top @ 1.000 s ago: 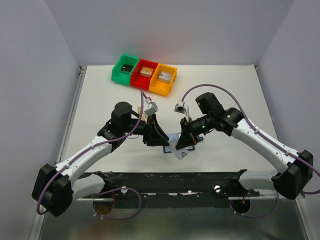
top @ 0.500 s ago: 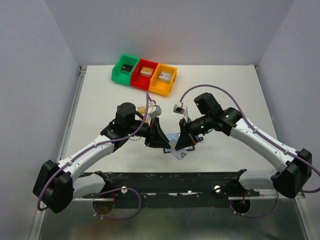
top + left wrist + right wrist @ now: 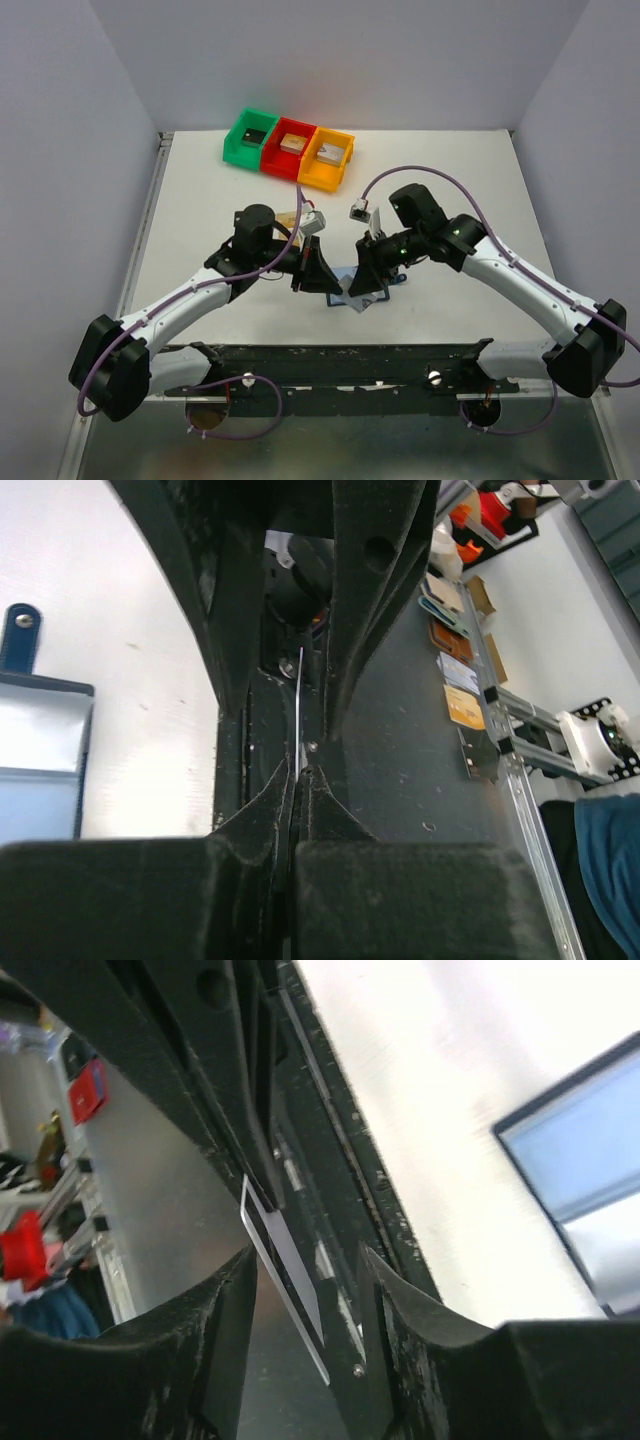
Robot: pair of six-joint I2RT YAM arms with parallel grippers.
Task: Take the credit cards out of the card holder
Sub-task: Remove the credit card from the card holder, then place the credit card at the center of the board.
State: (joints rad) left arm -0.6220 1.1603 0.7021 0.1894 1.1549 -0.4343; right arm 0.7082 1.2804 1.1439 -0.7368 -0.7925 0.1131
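The navy card holder [image 3: 392, 281] lies open on the table between the two arms, its pale blue pages showing in the left wrist view [image 3: 40, 770] and the right wrist view [image 3: 585, 1150]. My left gripper [image 3: 335, 286] [image 3: 300, 775] is shut on the edge of a thin silver-grey credit card [image 3: 353, 300] [image 3: 299, 715] [image 3: 285, 1280], held well above the holder. My right gripper [image 3: 364, 287] [image 3: 308, 1260] faces it, open. The card stands between its fingers, near the left finger; I cannot tell whether they touch. A small tan flat thing [image 3: 288, 218], perhaps another card, lies behind the left wrist.
Green [image 3: 250, 135], red [image 3: 291, 147] and orange [image 3: 328, 158] bins stand in a row at the back of the table, each with a small block inside. The black mounting rail [image 3: 330, 358] runs along the near edge, below the grippers.
The left gripper has closed onto the card while the right gripper, shut on it before, has opened. The left arm has edged to the right.
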